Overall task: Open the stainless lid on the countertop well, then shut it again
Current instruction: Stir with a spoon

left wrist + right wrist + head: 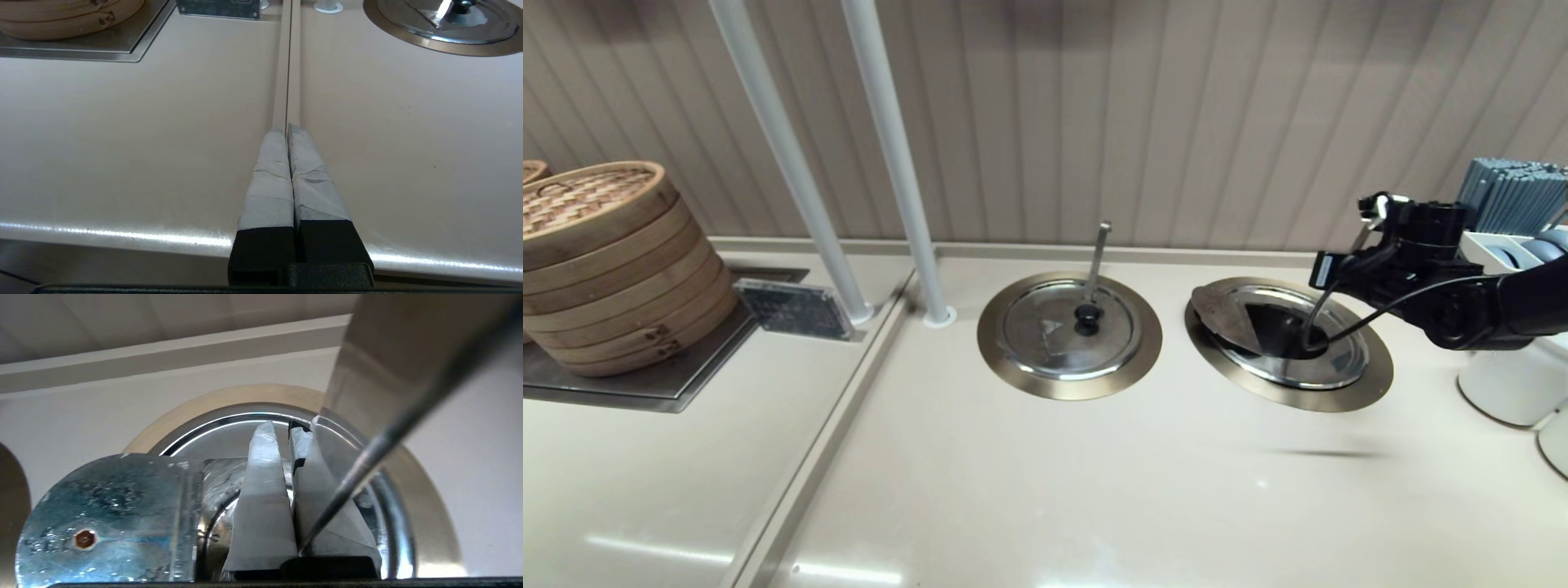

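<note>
The stainless lid [1227, 314] on the right-hand countertop well [1372, 377] is open, its left half folded up and leaning left. That leaves the dark inside bare. In the right wrist view the raised half [102, 514] shows a wet underside with a rivet. The slanting ladle handle [1319, 314] rises from the well and crosses close in front of my right gripper [282, 430]. This gripper [1327, 269] hovers over the well's right rim, shut with nothing between the taped fingers, apart from the lid. My left gripper [287, 128] is parked shut over the counter's front edge.
The twin lid [1054, 327] with a black knob and upright ladle handle lies closed on the left ring. Bamboo steamers [605, 261] stand far left, two white poles [894, 163] behind. White containers [1503, 384] and a grey utensil rack [1515, 192] crowd the right edge.
</note>
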Controlling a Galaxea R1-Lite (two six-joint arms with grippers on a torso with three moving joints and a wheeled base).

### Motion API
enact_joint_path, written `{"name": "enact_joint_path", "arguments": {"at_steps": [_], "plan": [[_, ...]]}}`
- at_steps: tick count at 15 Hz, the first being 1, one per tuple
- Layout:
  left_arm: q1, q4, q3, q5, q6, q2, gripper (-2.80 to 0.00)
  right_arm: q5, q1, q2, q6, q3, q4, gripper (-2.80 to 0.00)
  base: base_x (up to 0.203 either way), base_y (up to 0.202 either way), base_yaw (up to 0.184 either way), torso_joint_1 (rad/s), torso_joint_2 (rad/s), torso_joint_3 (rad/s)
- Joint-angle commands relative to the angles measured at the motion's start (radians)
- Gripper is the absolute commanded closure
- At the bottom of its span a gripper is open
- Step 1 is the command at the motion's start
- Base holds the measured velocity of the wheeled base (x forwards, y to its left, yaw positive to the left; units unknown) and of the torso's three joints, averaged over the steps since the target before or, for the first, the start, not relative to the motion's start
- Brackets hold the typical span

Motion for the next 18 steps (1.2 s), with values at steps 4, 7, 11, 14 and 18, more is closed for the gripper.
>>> {"name": "enact_joint_path", "arguments": {"at_steps": [4, 7, 11, 14, 18], "plan": [[0.0, 0.001, 0.0, 0.0, 0.0, 0.0, 0.0, 0.031, -0.059, 0.007, -0.001, -0.025, -0.025, 0.0, 0.0, 0.0, 0.0, 0.0, 0.0, 0.0], [0.0, 0.0, -0.001, 0.0, 0.0, 0.0, 0.0, 0.016, -0.023, 0.08, 0.0, -0.178, 0.03, 0.0, 0.0, 0.0, 0.0, 0.0, 0.0, 0.0], [0.0, 0.0, -0.001, 0.0, 0.0, 0.0, 0.0, -0.043, 0.09, 0.12, 0.003, -0.245, 0.062, 0.0, 0.0, 0.0, 0.0, 0.0, 0.0, 0.0], [0.0, 0.001, 0.0, 0.0, 0.0, 0.0, 0.0, -0.066, 0.121, 0.106, 0.005, -0.227, 0.062, 0.0, 0.0, 0.0, 0.0, 0.0, 0.0, 0.0], [0.0, -0.001, 0.0, 0.0, 0.0, 0.0, 0.0, -0.065, 0.109, 0.0, 0.006, -0.037, 0.042, 0.0, 0.0, 0.0, 0.0, 0.0, 0.0, 0.0]]}}
